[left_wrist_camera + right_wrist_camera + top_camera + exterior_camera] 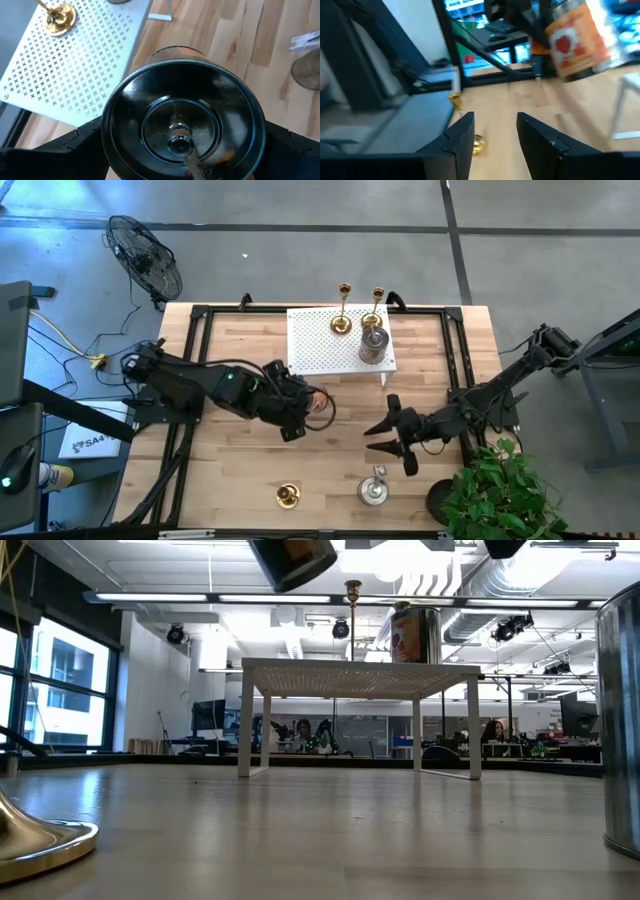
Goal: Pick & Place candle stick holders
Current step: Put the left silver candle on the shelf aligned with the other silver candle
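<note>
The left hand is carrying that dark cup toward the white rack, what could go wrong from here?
1. The cup fills the left hand and hides the fingertips; a loose grip could drop it.
2. The rack already holds two gold candlesticks and a silver cup; a careless placement could topple them.

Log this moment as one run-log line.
left gripper: shut on cup holder, held above table | right gripper: open, empty | rack: two gold candlesticks, one cup | table front: one gold, one silver piece
</note>
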You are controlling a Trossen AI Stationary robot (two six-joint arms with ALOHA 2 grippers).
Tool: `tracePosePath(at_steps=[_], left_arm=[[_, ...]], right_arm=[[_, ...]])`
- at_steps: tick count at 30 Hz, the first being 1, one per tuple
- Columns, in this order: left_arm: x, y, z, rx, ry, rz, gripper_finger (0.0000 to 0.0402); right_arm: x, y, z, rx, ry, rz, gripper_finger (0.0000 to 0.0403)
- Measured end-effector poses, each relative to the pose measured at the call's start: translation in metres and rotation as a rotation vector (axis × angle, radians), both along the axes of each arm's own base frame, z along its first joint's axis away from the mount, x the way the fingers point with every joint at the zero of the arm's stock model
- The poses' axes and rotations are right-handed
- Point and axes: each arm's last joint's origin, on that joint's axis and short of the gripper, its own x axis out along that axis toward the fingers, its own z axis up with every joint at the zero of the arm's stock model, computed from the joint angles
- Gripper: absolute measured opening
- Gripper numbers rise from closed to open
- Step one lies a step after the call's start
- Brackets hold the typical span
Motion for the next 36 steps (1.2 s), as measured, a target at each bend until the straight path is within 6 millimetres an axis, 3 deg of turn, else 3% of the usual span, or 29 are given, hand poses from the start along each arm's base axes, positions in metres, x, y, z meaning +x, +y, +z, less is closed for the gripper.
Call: tracePosePath(at_steps=[18,29,36], left_arm=[[0.0027,0.0002,-0.0009,-0.051,-0.067,0.130,0.0351],[0.0036,-0.0001,-0.0001,-0.048,-0.083,0.135,0.0351],[0.0036,0.0002,-0.0001,-0.049,-0.088,0.145,0.0351]], right_arm=[[0.0023,-0.0018,0.0069,-0.070,-0.083,0.027,0.0142],[0.0023,-0.0019,0.0069,-0.012,-0.072,0.020,0.0142],[0.0014,0.0016,0.0086,-0.013,-0.090,0.144,0.0142]])
